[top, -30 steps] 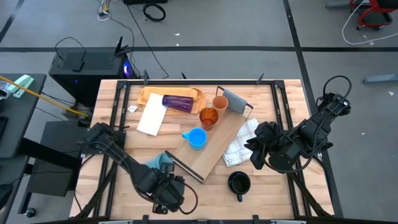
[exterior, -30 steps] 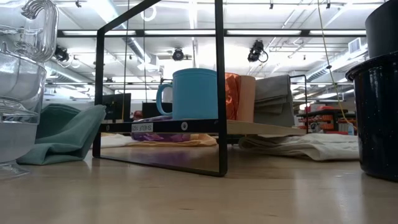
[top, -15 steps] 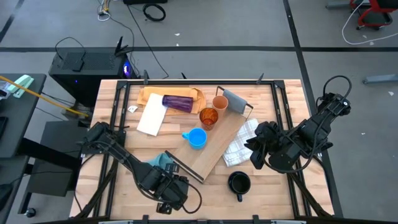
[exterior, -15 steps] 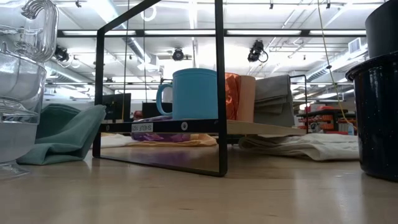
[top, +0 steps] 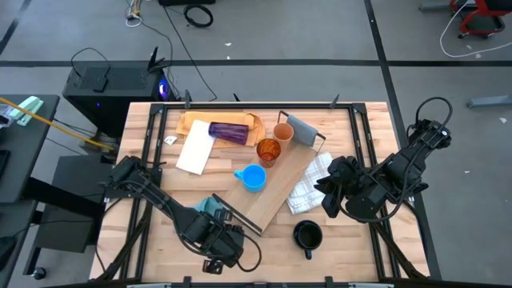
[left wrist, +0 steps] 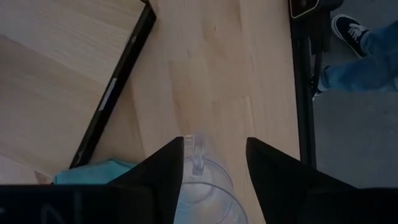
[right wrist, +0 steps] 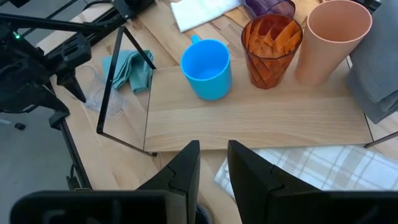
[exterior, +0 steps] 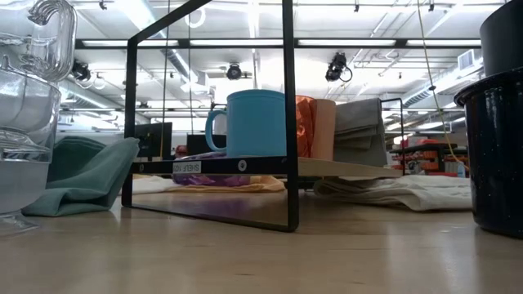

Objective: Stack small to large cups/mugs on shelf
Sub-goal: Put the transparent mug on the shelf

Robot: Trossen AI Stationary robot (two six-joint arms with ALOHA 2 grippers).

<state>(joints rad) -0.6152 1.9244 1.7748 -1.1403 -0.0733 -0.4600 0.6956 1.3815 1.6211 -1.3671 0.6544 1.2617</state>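
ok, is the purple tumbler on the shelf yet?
No. In the high view the purple tumbler lies on its side on the tan paper, off the shelf.

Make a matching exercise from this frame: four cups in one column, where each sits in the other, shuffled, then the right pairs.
Things:
1. blue mug
2. purple tumbler
3. black cup
4. clear cup

Places:
A. lying on its side on the tan paper, off the shelf
B. standing below the left claw, near the table's front edge
C. upright on the shelf board, next to the amber cup
D. standing on the bare table in front of the checked cloth

Pairs: 1-C, 2-A, 3-D, 4-B
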